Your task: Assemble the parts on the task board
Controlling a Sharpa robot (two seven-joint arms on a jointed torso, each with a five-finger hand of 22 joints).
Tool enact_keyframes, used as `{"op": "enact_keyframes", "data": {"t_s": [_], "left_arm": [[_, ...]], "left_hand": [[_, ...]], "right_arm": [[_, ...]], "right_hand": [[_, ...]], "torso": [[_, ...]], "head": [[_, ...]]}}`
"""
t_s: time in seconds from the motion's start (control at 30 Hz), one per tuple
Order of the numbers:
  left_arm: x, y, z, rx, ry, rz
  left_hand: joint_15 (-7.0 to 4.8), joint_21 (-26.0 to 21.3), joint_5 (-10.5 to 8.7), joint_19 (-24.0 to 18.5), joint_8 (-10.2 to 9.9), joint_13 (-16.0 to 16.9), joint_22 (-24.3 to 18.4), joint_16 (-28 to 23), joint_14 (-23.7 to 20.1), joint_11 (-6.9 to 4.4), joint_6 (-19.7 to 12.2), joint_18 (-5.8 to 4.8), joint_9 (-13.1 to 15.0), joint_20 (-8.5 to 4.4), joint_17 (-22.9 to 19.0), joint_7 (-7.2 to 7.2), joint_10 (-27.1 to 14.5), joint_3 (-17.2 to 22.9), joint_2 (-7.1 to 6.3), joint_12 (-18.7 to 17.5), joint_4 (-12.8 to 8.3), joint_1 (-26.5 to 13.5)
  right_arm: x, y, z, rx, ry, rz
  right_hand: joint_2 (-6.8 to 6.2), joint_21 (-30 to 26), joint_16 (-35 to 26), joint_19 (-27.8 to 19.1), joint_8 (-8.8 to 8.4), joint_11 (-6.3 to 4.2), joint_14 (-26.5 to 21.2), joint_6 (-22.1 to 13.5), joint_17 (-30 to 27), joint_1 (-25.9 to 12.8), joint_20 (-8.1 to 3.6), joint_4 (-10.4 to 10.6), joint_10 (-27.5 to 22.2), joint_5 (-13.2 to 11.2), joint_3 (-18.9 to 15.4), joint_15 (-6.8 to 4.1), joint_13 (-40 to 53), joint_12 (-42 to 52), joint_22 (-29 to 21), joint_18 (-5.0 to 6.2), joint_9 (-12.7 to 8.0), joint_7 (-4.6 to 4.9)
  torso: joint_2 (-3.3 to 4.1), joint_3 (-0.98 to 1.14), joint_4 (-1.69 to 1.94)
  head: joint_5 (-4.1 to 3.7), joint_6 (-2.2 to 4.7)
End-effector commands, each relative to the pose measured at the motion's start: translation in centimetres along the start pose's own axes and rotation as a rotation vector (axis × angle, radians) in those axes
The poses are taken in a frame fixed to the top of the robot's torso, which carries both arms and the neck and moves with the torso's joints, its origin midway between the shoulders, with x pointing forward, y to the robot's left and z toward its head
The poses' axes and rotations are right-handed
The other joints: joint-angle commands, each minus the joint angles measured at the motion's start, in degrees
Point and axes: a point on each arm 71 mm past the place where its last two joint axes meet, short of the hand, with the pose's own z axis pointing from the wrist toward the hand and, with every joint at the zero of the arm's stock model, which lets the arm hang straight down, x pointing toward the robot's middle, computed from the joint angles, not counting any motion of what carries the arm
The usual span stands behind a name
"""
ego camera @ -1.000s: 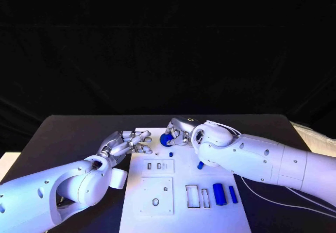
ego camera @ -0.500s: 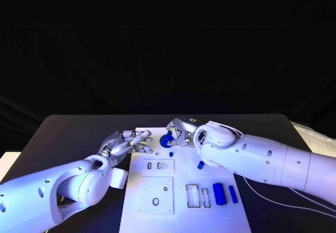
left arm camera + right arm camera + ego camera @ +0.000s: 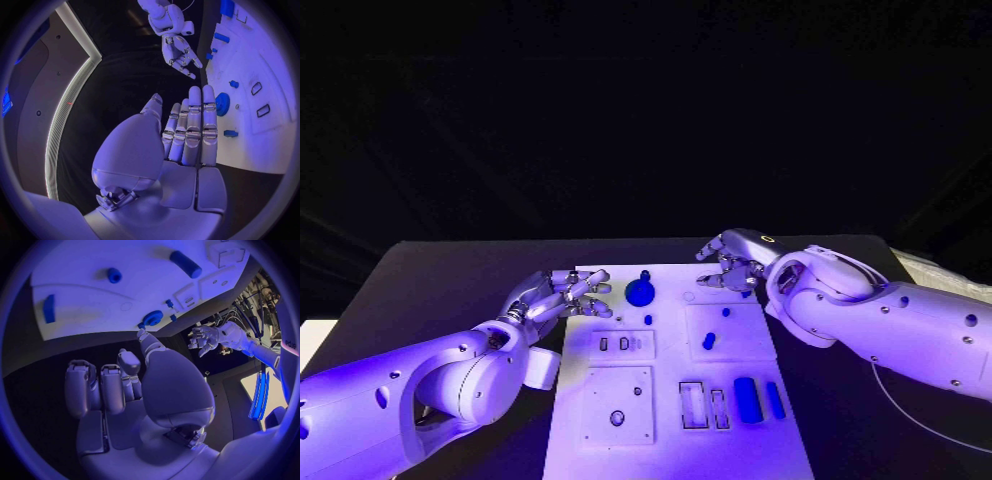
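Note:
The white task board [image 3: 678,375] lies in the middle of the table. A round blue part [image 3: 640,292] [image 3: 222,104] [image 3: 152,318] sits near its far edge, with nothing touching it. A small blue peg [image 3: 648,319] stands just in front of it. My left hand [image 3: 567,296] [image 3: 209,337] hovers at the board's far left edge, fingers apart and holding nothing. My right hand [image 3: 733,268] [image 3: 178,51] is at the board's far right corner, fingers spread and holding nothing. A short blue part [image 3: 708,340] lies mid-board. Two blue bars [image 3: 749,398] lie side by side at the near right.
Several empty cut-outs [image 3: 694,405] mark the board's near half. Black table [image 3: 444,280] surrounds the board on both sides. My two white forearms reach in along the board's left and right edges.
My right hand has let go of the round blue part and moved right, off to the board's far right corner. The part now rests on the board. My left hand has barely moved.

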Motion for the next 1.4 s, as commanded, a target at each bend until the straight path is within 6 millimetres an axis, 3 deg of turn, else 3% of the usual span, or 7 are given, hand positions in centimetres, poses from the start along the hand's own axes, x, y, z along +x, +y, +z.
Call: {"op": "enact_keyframes", "data": {"t_s": [0.03, 0.2, 0.23, 0.33, 0.9, 1.17, 1.4], "left_arm": [[0.3, -0.2, 0.0, 0.01, 0.022, -0.012], [0.3, -0.1, 0.1, 0.01, 0.025, -0.014], [0.3, -0.1, 0.1, 0.01, 0.026, -0.014], [0.3, -0.1, 0.1, 0.009, 0.026, -0.014], [0.0, 0.1, 0.4, 0.006, 0.018, -0.011], [0.0, 0.1, 0.5, 0.006, 0.02, -0.012], [0.0, 0.2, 0.5, 0.005, 0.019, -0.011]], "left_hand": [[0.29, 0.33, -0.19, 0.04, -0.38, 0.09, 0.06, 0.09, -0.13, 0.17, 0.03, 0.41, 0.01, -0.09, 0.07, 0.14, -0.05, 0.11, 0.28, -0.32, -0.29, 0.32], [0.29, 0.33, -0.19, 0.04, -0.38, 0.09, 0.06, 0.09, -0.13, 0.17, 0.03, 0.41, 0.01, -0.09, 0.07, 0.14, -0.05, 0.11, 0.28, -0.32, -0.29, 0.32], [0.29, 0.33, -0.19, 0.04, -0.38, 0.09, 0.06, 0.09, -0.13, 0.17, 0.03, 0.41, 0.01, -0.09, 0.07, 0.14, -0.05, 0.11, 0.28, -0.32, -0.29, 0.32], [0.29, 0.33, -0.19, 0.04, -0.38, 0.09, 0.06, 0.09, -0.13, 0.17, 0.03, 0.41, 0.01, -0.09, 0.07, 0.14, -0.05, 0.11, 0.28, -0.32, -0.29, 0.32], [0.3, 0.34, -0.2, -0.04, -0.42, 0.12, 0.11, 0.03, -0.24, 0.19, 0.05, 0.41, 0.03, -0.08, 0.27, 0.15, -0.02, 0.07, 0.3, -0.39, -0.37, 0.35], [0.3, 0.34, -0.2, -0.04, -0.42, 0.12, 0.11, 0.03, -0.24, 0.19, 0.05, 0.41, 0.03, -0.08, 0.27, 0.15, -0.02, 0.07, 0.3, -0.39, -0.37, 0.35], [0.3, 0.34, -0.2, -0.04, -0.42, 0.12, 0.11, 0.03, -0.24, 0.19, 0.05, 0.41, 0.03, -0.08, 0.27, 0.15, -0.02, 0.07, 0.3, -0.39, -0.37, 0.35]], "right_arm": [[-0.5, -1.2, -0.8, -0.007, -0.002, 0.08], [-1.1, -3.9, -2.0, -0.001, 0.019, 0.106], [-1.1, -4.3, -2.2, -0.003, 0.023, 0.111], [-1.0, -5.3, -2.6, -0.001, 0.035, 0.121], [0.9, -8.5, -3.1, 0.018, 0.09, 0.132], [1.3, -8.9, -2.6, 0.03, 0.098, 0.13], [1.9, -9.1, -2.3, 0.034, 0.114, 0.131]], "right_hand": [[0.21, -0.11, -0.2, 0.35, 0.21, -0.11, 3.36, 0.47, 1.46, 0.6, 0.16, 0.02, 0.37, 0.31, -0.42, -0.06, 0.11, 0.32, 0.28, -0.22, 0.06, -0.04], [-0.02, 0.01, 0.0, 0.55, 0.02, -0.17, 3.44, 0.6, 1.89, 1.44, 0.08, -0.4, 0.4, 0.35, -0.67, -0.13, 0.22, 0.4, 0.6, -0.29, -0.04, -0.09], [0.04, 0.07, 0.08, 0.64, -0.04, -0.18, 3.47, 0.62, 2.05, 1.76, 0.05, -0.55, 0.51, 0.38, -0.66, -0.14, 0.43, 0.62, 0.74, -0.32, -0.07, -0.09], [0.04, 0.14, 0.21, 0.75, -0.14, -0.18, 3.53, 0.64, 2.31, 2.23, 0.03, -0.8, 0.62, 0.43, -0.69, -0.15, 0.66, 0.86, 0.91, -0.36, -0.11, -0.09], [0.13, 0.14, 0.29, 0.73, -0.31, -0.19, 3.55, 0.79, 2.49, 3.27, 0.01, -1.38, 0.53, 0.64, -0.76, -0.15, 0.67, 0.78, 0.91, -0.36, -0.16, -0.07], [0.91, 0.16, 0.33, 0.74, -0.23, -0.23, 3.56, 1.43, 2.59, 4.43, -0.01, -1.99, 0.56, 0.34, -0.37, -0.18, 0.84, 0.88, 0.96, -0.37, -0.12, -0.08], [2.34, 0.19, 0.39, 0.75, 0.18, -0.41, 3.58, 3.41, 2.77, 5.84, -0.11, -2.93, 0.7, -1.78, 0.97, -0.32, 1.2, 1.17, 1.04, -0.37, -0.02, -0.23]], "torso": [[-0.14, 0.36, -0.71], [-0.18, 0.75, -1.07], [-0.18, 0.67, -1.0], [-0.22, 0.9, -1.13], [-0.2, 0.72, -0.92], [-0.21, 0.72, -0.79], [-0.22, 0.72, -0.89]], "head": [[-0.13, 0.01], [-0.38, -0.13], [-0.65, -0.18], [-0.61, -0.29], [-0.73, -0.65], [-0.85, -0.76], [-0.69, -0.88]]}}
